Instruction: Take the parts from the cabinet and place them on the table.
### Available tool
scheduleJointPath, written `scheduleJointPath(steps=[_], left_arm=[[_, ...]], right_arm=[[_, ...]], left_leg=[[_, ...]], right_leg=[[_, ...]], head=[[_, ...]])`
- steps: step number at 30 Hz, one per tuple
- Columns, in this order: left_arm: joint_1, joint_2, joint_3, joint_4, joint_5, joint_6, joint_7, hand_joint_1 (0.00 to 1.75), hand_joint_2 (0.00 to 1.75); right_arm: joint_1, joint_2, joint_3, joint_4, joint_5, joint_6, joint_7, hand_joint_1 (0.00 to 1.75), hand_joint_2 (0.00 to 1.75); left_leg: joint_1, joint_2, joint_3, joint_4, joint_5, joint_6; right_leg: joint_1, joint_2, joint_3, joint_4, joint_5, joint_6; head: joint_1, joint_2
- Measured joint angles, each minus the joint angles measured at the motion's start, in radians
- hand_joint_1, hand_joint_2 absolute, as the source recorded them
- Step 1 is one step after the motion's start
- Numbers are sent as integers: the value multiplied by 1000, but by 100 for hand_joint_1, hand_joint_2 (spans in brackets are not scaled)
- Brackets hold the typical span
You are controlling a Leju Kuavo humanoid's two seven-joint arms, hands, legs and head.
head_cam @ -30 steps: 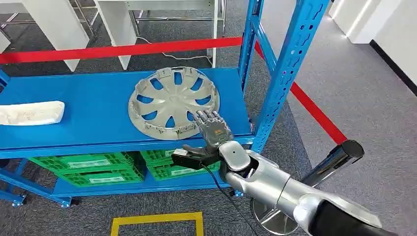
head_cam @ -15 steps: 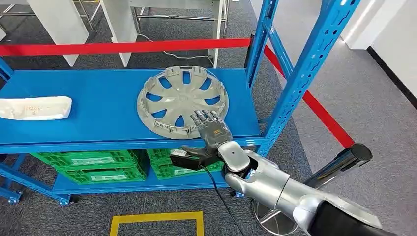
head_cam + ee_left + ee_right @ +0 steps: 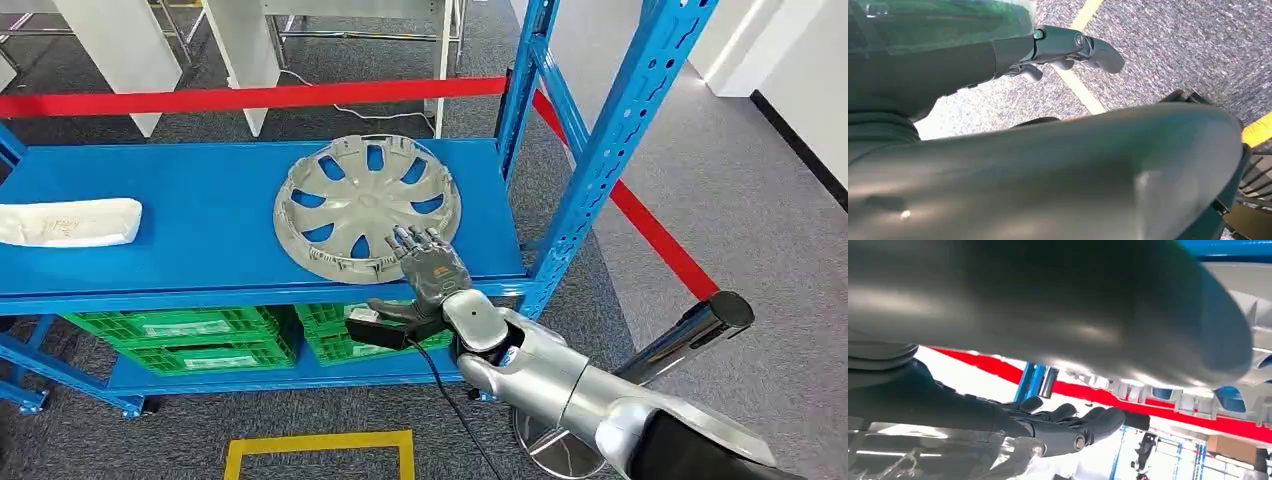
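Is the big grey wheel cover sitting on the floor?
No, the wheel cover lies flat on the blue shelf, with the right robot hand reaching over its near edge.

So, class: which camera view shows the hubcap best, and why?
The head view: the whole hubcap lies flat on the blue shelf, with the right hand at its near rim. The right wrist view shows just a blurred strip of its rim and spokes. The left wrist view looks at carpet.

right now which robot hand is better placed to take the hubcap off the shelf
Right. The right robot hand is already at the hubcap's near rim, fingers spread over its edge. The left robot hand hangs low over the carpet, away from the shelf.
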Motion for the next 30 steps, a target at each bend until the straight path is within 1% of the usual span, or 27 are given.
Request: scheduleJointPath(steps=[9, 13, 18, 19, 20, 21, 22, 23, 24, 25, 26, 27, 28, 29, 30], left_arm=[[1, 0, 0, 0, -2, 1, -1, 0, 0], [2, 2, 0, 0, -2, 2, -1, 0, 0], [2, 3, 0, 0, -2, 3, -1, 0, 0], [2, 3, 0, 0, -2, 3, -1, 0, 0], [2, 3, 0, 0, -2, 3, -1, 0, 0], [2, 3, 0, 0, -2, 3, -1, 0, 0], [2, 2, 0, 0, -2, 3, -1, 0, 0], [2, 2, 0, 0, -2, 3, -2, 0, 0], [4, 2, 0, 0, -2, 3, -2, 0, 0], [5, 2, 0, 0, -2, 3, -2, 0, 0], [7, 2, 0, 0, -2, 3, -1, 0, 0], [9, 2, 0, 0, -2, 3, -1, 0, 0], [9, 2, 0, 0, -2, 3, -1, 0, 0], [10, 1, 0, 0, -2, 3, -1, 0, 0], [9, 2, 0, 0, -2, 4, -2, 0, 0]], right_arm=[[9, 0, -1, 0, 0, -1, 0, 0, 0], [13, 0, -1, 0, 0, -1, 0, 0, 0], [17, 0, -1, 0, 0, -1, 0, 0, 0], [17, 0, -2, 0, 0, -1, 0, 0, 0], [17, -2, -3, 0, 0, -1, 0, 0, 0], [16, -2, -3, 0, 0, -1, 0, 0, 0], [18, -2, -3, 0, 0, -1, 0, 0, 0], [23, -3, -3, 0, 0, -1, 0, 0, 0], [28, -5, -3, 0, 0, 0, 0, 0, 0], [31, -5, -2, 0, 0, 0, 0, 0, 0], [33, -6, -2, 0, 0, 1, 2, 0, 0], [33, -7, -3, 0, 0, 2, 3, 0, 0], [33, -7, -3, 0, 0, 2, 3, 0, 0], [32, -8, -3, 0, 0, 2, 3, 0, 0], [33, -8, -2, 0, 0, 3, 3, 0, 0]], left_leg=[[0, 0, 0, 0, 0, 0], [-4, 0, 0, 2, -2, 2], [-10, 0, 0, 3, -4, 11], [-3, 1, 5, -7, 2, 19], [0, 3, 11, -13, 4, 22], [0, 3, 12, -13, 3, 24], [0, 3, 14, -13, 1, 26], [0, 3, 15, -13, -1, 28], [0, 3, 16, -13, -3, 27], [0, 3, 19, -13, -6, 25], [0, 2, 24, -13, -10, 22], [1, 1, 31, -12, -15, 18], [2, 1, 40, -11, -22, 13], [3, 1, 49, -10, -30, 6], [-3, 1, 49, -8, -35, -3]], right_leg=[[0, 0, 0, 0, 0, 0], [-4, 0, 0, -2, 1, 3], [-10, 0, 3, -6, 2, 13], [-10, 1, 3, -4, -2, 19], [-10, -4, -3, 14, -13, 20], [-9, -7, -26, 62, -42, 19], [-10, -7, -63, 136, -77, 19], [-10, -7, -107, 221, -110, 20], [-10, -7, -146, 287, -126, 21], [-11, -8, -164, 310, -118, 22], [-11, -8, -155, 281, -85, 20], [-11, -8, -129, 216, -39, 18], [-11, -9, -89, 128, 13, 16], [-11, -13, -53, 42, 48, 14], [-4, -13, -40, 35, 29, 10]], head=[[0, 0], [0, 0], [-1, 0], [-1, 0], [1, 0], [5, 0], [8, 0], [8, 0], [9, 0], [10, 0], [12, 0], [13, 0], [14, 0], [16, 0], [14, 0]])
